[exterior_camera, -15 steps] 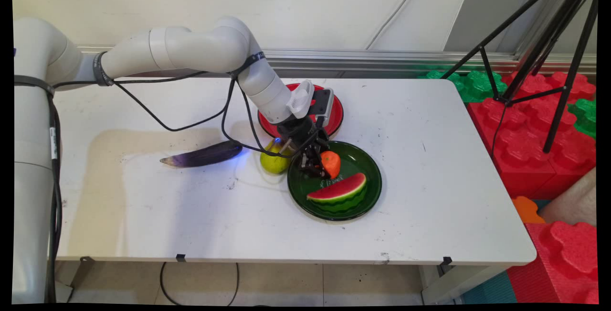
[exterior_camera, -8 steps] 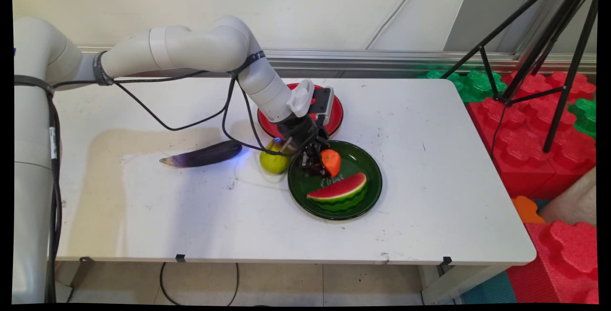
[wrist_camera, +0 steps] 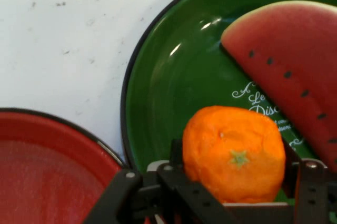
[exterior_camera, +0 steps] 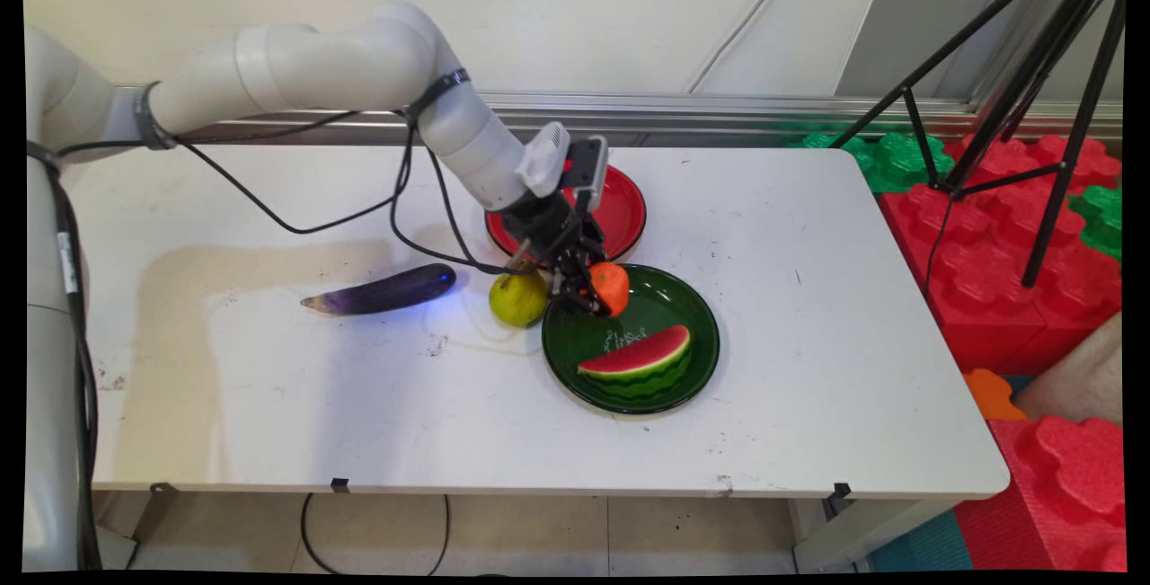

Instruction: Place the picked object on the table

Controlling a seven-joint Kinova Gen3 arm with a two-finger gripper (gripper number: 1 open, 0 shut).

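Observation:
My gripper [exterior_camera: 593,290] is shut on an orange mandarin [exterior_camera: 611,287] and holds it a little above the back left rim of the green plate [exterior_camera: 683,306]. In the hand view the mandarin [wrist_camera: 234,153] sits between the two black fingers [wrist_camera: 176,155], over the green plate [wrist_camera: 168,98]. A watermelon slice [exterior_camera: 640,358] lies on the front of that plate, also seen as the watermelon slice [wrist_camera: 289,71] at the right of the hand view. A yellow-green pear [exterior_camera: 518,299] rests on the table just left of the gripper.
A red plate [exterior_camera: 622,208] stands behind the green one, and the red plate [wrist_camera: 47,166] shows at the lower left of the hand view. A purple eggplant [exterior_camera: 382,290] lies further left on the white table [exterior_camera: 809,369]. A black tripod [exterior_camera: 1015,91] and foam blocks stand beyond the right edge.
The gripper has lifted the mandarin off the green plate and carried it slightly up and back-left. The arm has risen with it. The watermelon, pear and eggplant have not moved.

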